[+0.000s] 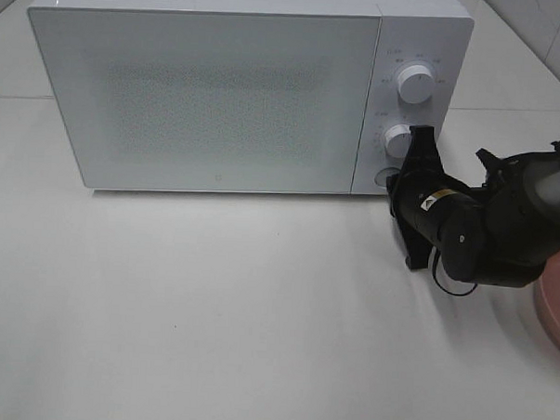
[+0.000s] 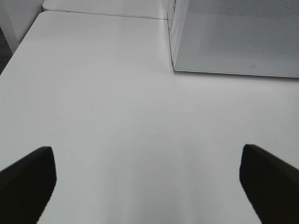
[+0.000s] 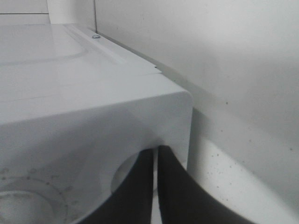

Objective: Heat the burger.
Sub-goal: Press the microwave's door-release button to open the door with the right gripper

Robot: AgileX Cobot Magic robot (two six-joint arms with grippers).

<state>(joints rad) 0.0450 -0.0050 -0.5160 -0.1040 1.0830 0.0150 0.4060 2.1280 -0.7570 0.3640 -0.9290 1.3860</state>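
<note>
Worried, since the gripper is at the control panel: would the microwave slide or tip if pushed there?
Tipping seems unlikely: the microwave is wide, low and flat on the table. It looks bulky, so probably heavy enough to resist the shut right gripper. The smooth table might allow slight sliding.

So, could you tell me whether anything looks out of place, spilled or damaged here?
Nothing stands out. The microwave sits square with its door closed, the table shows no spill, and the right claw is shut beside the lower knob. The burger is not in view.
</note>
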